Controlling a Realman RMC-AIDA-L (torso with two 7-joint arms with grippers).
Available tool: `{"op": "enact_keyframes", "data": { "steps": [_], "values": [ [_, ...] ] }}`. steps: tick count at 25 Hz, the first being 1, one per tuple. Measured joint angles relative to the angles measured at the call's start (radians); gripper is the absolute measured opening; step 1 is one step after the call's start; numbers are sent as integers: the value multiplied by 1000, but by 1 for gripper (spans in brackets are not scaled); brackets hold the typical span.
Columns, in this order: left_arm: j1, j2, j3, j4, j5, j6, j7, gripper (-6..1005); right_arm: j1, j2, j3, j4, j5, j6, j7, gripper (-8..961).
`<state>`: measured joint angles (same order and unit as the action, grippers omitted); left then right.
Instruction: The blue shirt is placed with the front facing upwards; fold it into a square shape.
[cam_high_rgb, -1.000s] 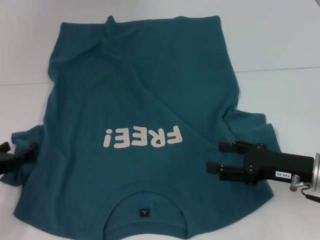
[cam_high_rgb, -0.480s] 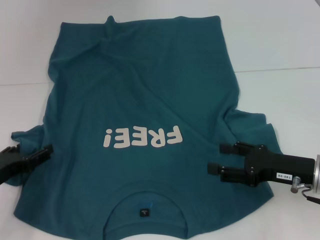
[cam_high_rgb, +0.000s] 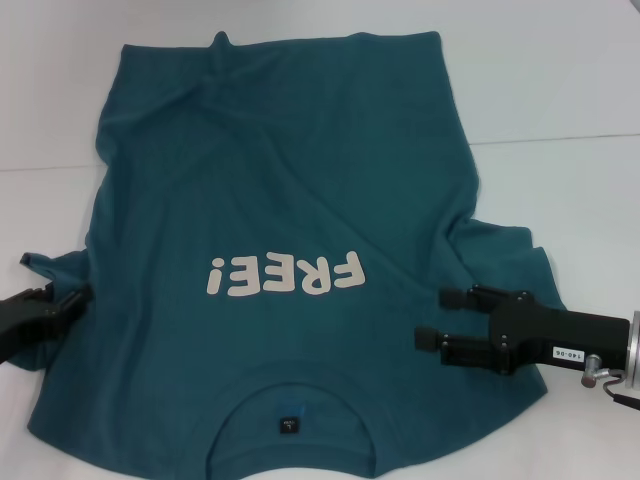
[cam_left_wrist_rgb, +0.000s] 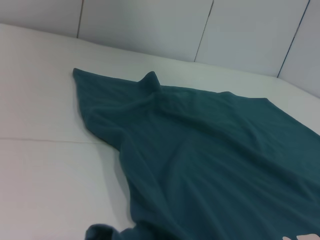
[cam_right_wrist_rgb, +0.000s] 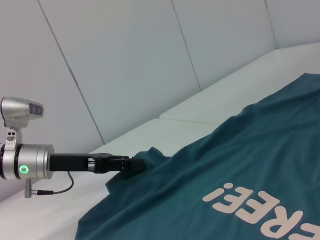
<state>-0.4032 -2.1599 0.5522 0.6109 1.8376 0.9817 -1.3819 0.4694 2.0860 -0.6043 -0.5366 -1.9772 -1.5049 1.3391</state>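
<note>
White table (cam_high_rgb: 560, 90) all around, pale panelled wall (cam_right_wrist_rgb: 125, 60) behind it, and the shirt (cam_high_rgb: 290, 180) is spread out flat on top, front side up. Using the "FREE!" print (cam_high_rgb: 285, 275) as the reference point: nearest the robot, below the print, you've got the collar and its little dark label (cam_high_rgb: 289, 424).

Off to the right of the print, the right gripper (cam_high_rgb: 437, 316) sits over the right sleeve area, fingers spread apart and holding nothing, pointing in toward the print.

On the other side, left of the print, the left gripper (cam_high_rgb: 72, 300) is right at the shirt's left sleeve edge. From the right wrist cam its tip (cam_right_wrist_rgb: 135, 165) is touching the bunched-up sleeve fabric, but honestly I can't tell whether the fingers have pinched it or not.

Beyond the print, the body of the shirt runs away toward the far side with some soft wrinkles, and the hem (cam_left_wrist_rgb: 150, 80) has a small raised bump near its left corner.
</note>
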Motion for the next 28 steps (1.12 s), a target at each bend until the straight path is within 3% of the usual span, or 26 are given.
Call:
{"op": "enact_keyframes", "data": {
  "steps": [9, 12, 28],
  "values": [
    [-7, 0, -1, 2, -1, -15, 0, 275, 1, 0, 0, 4, 0, 3, 0, 882],
    [-10, 0, -2, 3, 0, -16, 0, 50, 1, 0, 2, 5, 0, 4, 0, 882],
    [-5, 6, -10, 138, 15, -72, -26, 5, 16, 0, 9, 45, 14, 27, 6, 882]
  ]
}}
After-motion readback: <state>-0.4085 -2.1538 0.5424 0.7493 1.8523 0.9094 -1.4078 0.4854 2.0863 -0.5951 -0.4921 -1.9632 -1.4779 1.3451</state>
